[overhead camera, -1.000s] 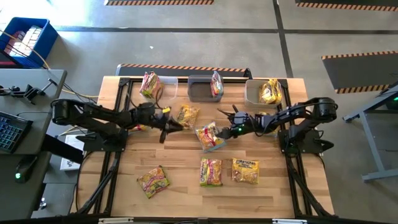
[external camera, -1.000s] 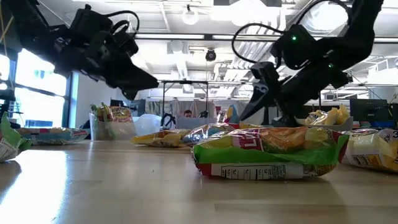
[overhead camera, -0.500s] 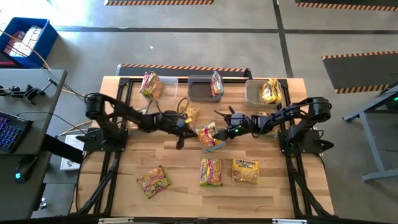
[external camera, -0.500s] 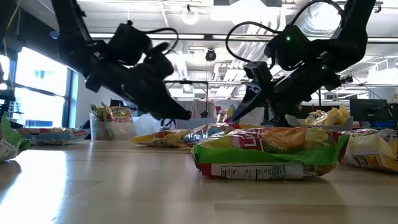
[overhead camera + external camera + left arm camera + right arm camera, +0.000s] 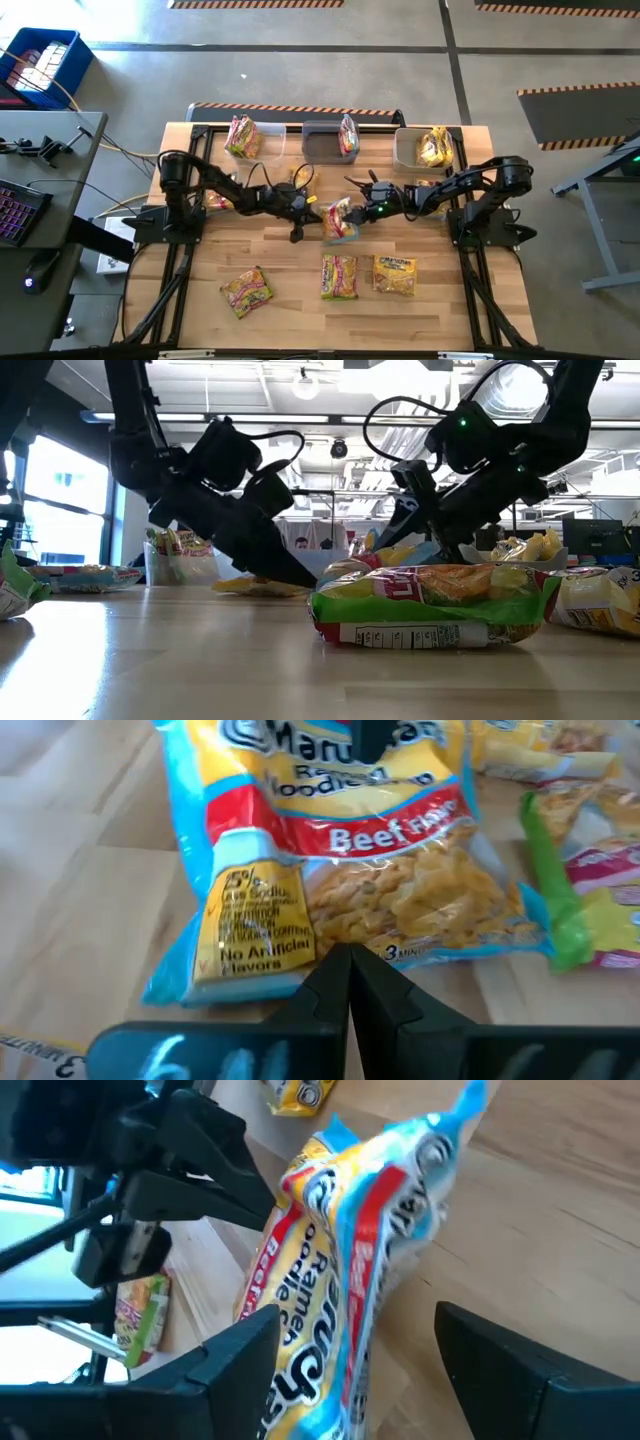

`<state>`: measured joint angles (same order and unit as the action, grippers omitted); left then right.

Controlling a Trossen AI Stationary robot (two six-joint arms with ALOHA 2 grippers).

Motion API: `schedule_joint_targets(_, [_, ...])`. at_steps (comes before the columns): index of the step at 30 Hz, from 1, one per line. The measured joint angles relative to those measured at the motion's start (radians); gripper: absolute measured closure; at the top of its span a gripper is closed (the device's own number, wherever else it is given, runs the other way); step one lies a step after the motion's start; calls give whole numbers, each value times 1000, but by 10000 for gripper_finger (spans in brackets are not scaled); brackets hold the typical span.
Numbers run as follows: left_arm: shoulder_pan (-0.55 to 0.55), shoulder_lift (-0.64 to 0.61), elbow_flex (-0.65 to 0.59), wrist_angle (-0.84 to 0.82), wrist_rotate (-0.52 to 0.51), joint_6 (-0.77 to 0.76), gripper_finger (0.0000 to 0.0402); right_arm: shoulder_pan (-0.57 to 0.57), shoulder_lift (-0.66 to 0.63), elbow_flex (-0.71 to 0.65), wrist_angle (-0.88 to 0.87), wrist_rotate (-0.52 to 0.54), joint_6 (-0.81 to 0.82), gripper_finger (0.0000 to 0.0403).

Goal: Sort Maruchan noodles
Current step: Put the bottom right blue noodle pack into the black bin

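two arms are converging on one packet at the middle of the tabletop (image 5: 280, 300). the beef ramen packet (image 5: 338, 220), blue-edged with a red band, sits between the two sets of fingers, and i read it as the piece being worked.

my left gripper (image 5: 348, 982) has its fingers pressed together with nothing between them, tips right at the packet's near edge, low to the wood. my guess is i'm using those closed tips as a wedge or a stop, nudging the packet rather than grabbing it. in the low view that gripper (image 5: 290, 572) angles down to the surface just beside the packet.

my right gripper (image 5: 350, 1370) comes in from the opposite side with fingers spread wide, one on each side of the packet (image 5: 345, 1270). the packet stands tilted up on edge between them, not lying flat, and the fingers are not yet touching it as far as i can see. tipping it up probably gives the open fingers a thin edge to close on, since a flat packet is hard to pinch off the wood.

other maruchan noodles (image 5: 340, 277) lie flat nearer the front edge, well apart from both sets of fingers. three bins (image 5: 322, 143) line the far edge, each already holding a packet, so sorting looks partly done. next i'd close the right fingers on the raised packet; it's slippery film and could slide out.
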<state>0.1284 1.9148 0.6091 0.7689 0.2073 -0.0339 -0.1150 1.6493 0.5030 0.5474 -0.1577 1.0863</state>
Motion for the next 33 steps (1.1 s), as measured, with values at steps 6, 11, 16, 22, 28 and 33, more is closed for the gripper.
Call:
schedule_joint_targets(6, [0,4,0,-3,-12,10,401,4,0,0,28,-5,65,143])
schedule_joint_targets(11, [0,5,0,-3,-12,8,401,41,0,0,46,5,177,143])
schedule_joint_targets(16, [0,5,7,-7,-14,5,401,86,20,0,33,76,258,143])
schedule_joint_targets(22, [-4,8,22,-15,-12,0,401,104,115,1,217,126,327,143])
schedule_joint_targets(28, [-6,8,22,-17,-11,6,401,106,145,1,307,156,315,167])
schedule_joint_targets(33, [-6,8,22,-14,-15,9,401,106,146,1,316,171,289,238])
